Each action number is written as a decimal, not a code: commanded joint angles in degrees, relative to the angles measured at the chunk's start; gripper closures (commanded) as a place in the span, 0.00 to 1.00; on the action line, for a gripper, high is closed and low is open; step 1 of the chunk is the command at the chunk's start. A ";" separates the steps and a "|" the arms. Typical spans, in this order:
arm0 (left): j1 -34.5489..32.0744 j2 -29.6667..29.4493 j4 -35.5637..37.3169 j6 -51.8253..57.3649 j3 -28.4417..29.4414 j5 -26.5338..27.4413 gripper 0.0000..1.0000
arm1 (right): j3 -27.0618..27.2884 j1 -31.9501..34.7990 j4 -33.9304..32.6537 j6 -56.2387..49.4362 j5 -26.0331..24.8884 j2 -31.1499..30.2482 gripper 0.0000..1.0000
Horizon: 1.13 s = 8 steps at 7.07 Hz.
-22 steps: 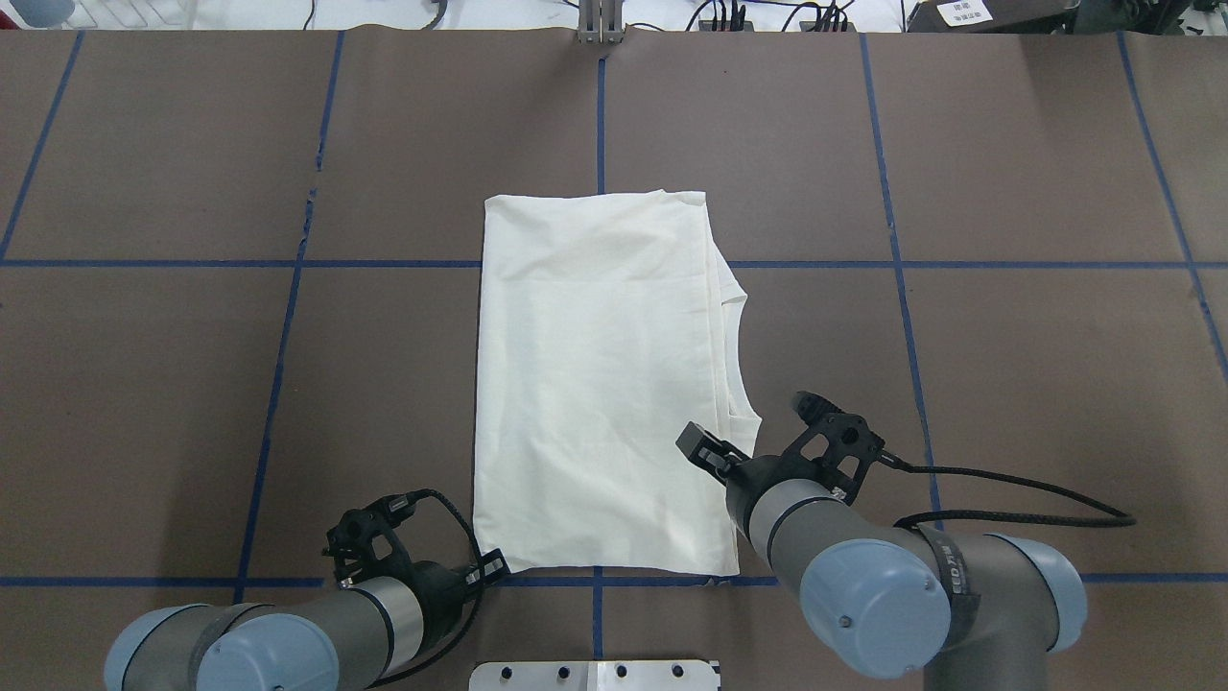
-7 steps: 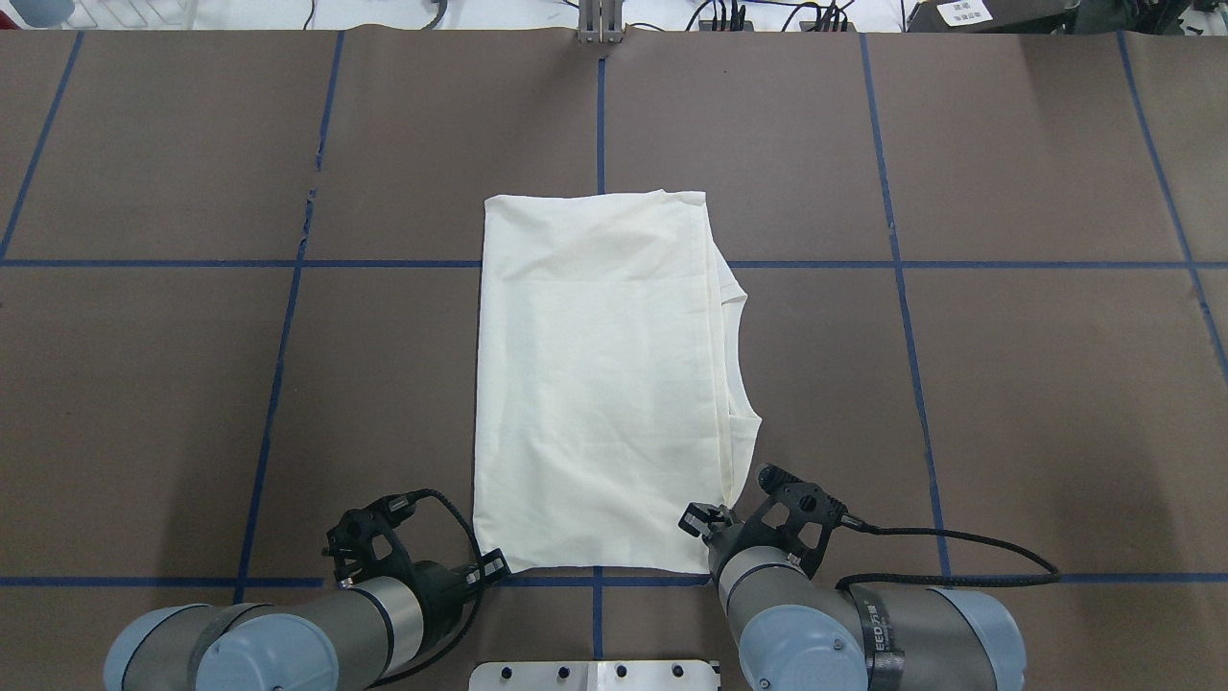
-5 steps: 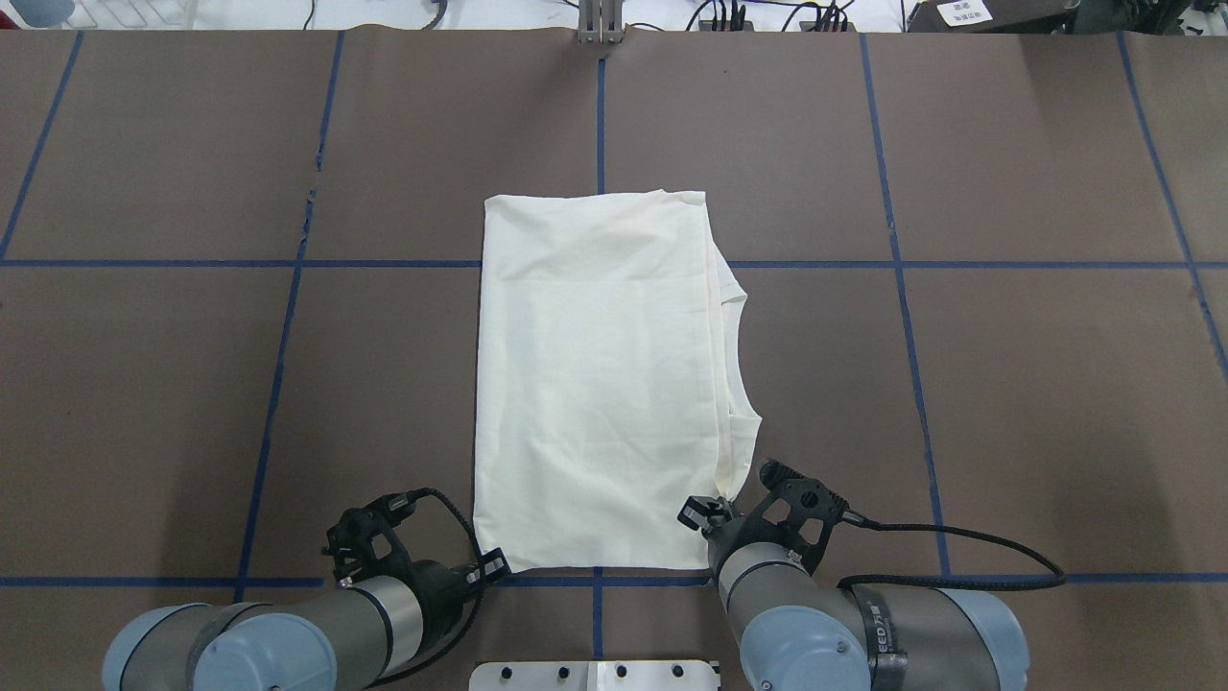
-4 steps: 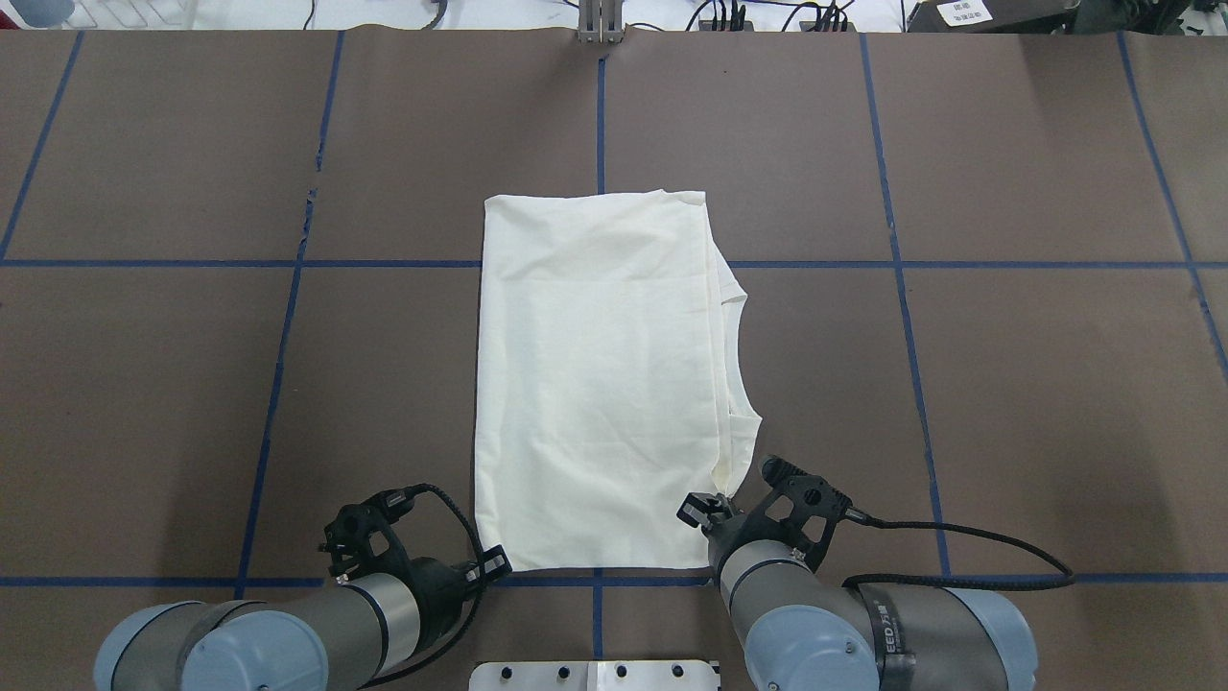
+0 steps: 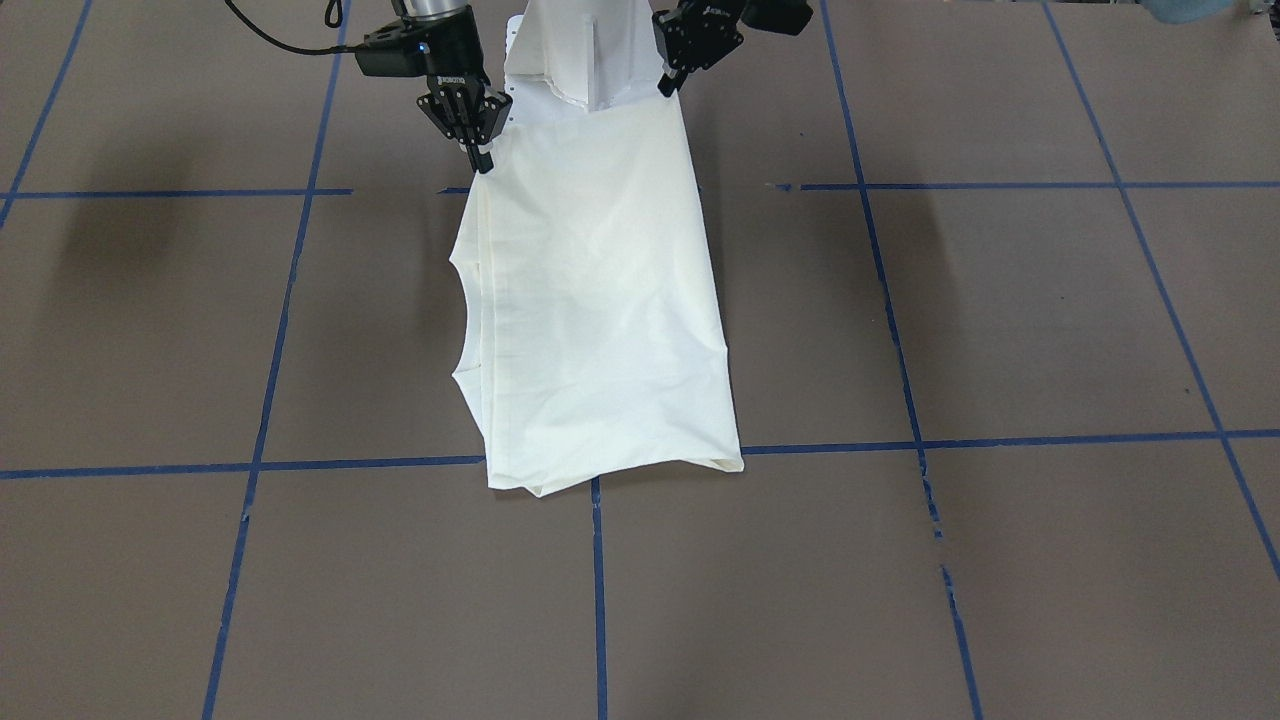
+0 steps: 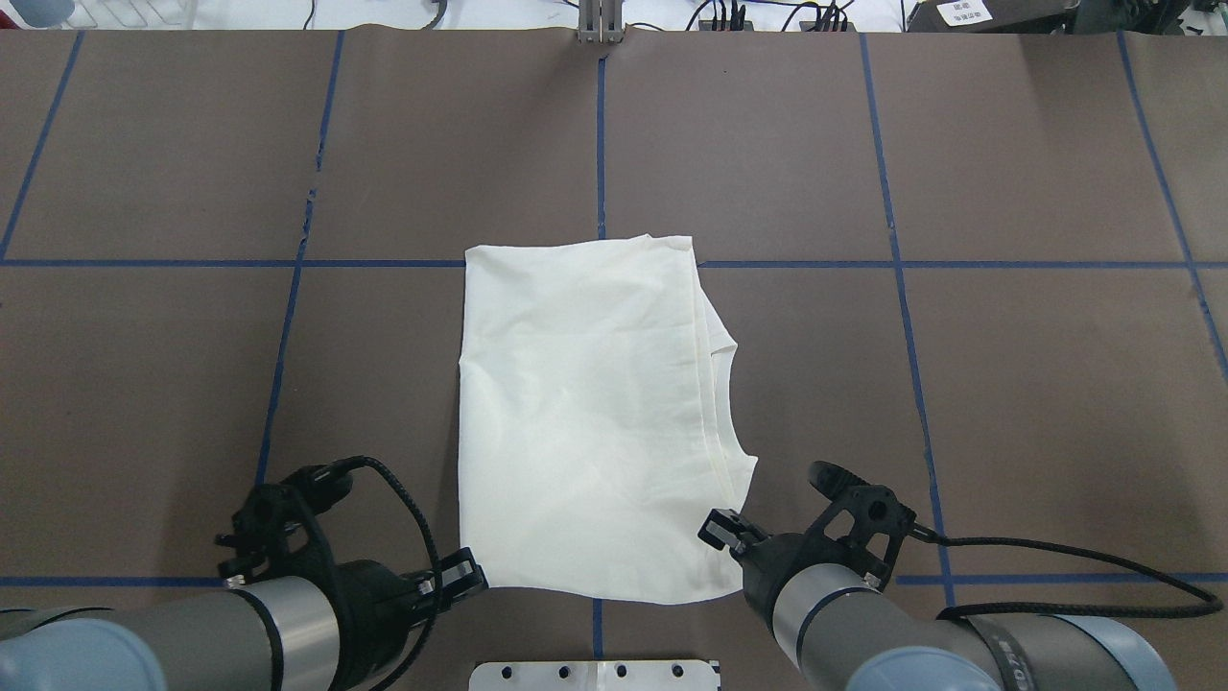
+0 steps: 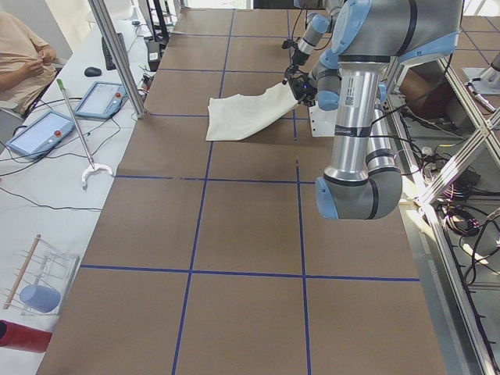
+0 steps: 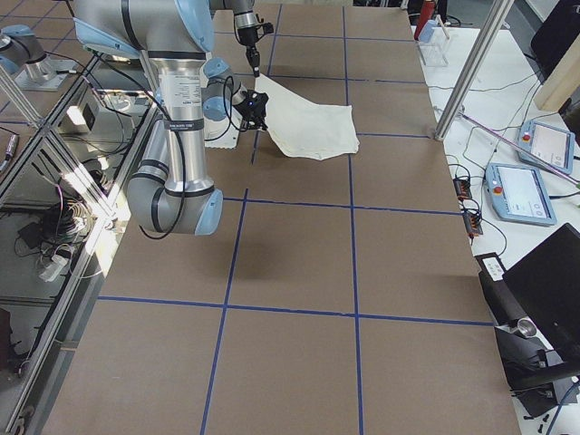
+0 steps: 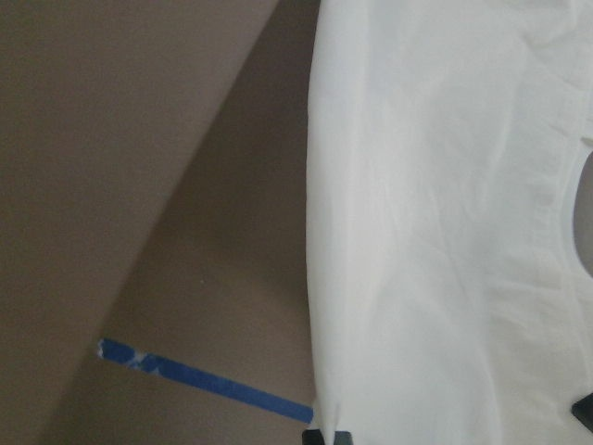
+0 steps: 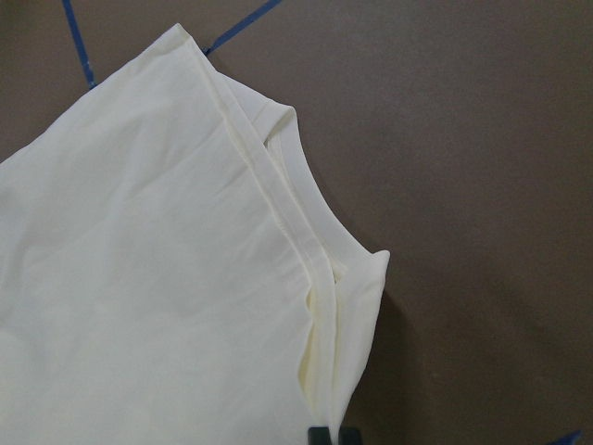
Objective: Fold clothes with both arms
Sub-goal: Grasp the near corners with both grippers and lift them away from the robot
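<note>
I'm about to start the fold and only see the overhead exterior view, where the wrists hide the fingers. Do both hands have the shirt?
Observer: From the front, the right hand is shut on the near corner of the T-shirt, neckline side.
Operator: The left?
Observer: The left hand is shut on the other near corner.
Operator: Edge lifted?
Observer: Yes; side views show it raised, the far hem resting on the table.

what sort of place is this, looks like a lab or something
Most likely a robotics lab: a left arm and right arm hold a T-shirt on a table gridded with blue tape, control tablets with red buttons lie on a side bench, and aluminium framing and cables surround the rig.
</note>
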 commanded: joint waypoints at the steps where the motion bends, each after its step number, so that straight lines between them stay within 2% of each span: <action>1: 0.22 -0.25 7.22 0.09 -5.45 -2.87 1.00 | 5.98 -2.18 -5.93 -0.17 0.08 0.29 1.00; 2: -0.22 -0.60 7.23 0.35 -4.06 -2.98 1.00 | 5.20 -2.27 -5.94 -0.60 0.16 0.82 1.00; 3: -0.92 -1.64 7.23 2.88 -2.30 -2.98 1.00 | 1.54 0.86 -6.11 -1.30 0.60 3.87 1.00; 5: -6.96 -4.98 7.23 7.97 2.09 -3.24 1.00 | -8.30 8.67 -5.85 -3.68 6.29 10.82 1.00; 6: -10.65 -6.56 7.23 11.83 4.81 -3.42 1.00 | -10.17 11.50 -5.68 -5.94 7.54 12.58 1.00; 8: -16.46 -8.75 6.96 16.07 9.99 -8.06 1.00 | -14.64 15.20 -5.50 -6.58 7.72 14.69 1.00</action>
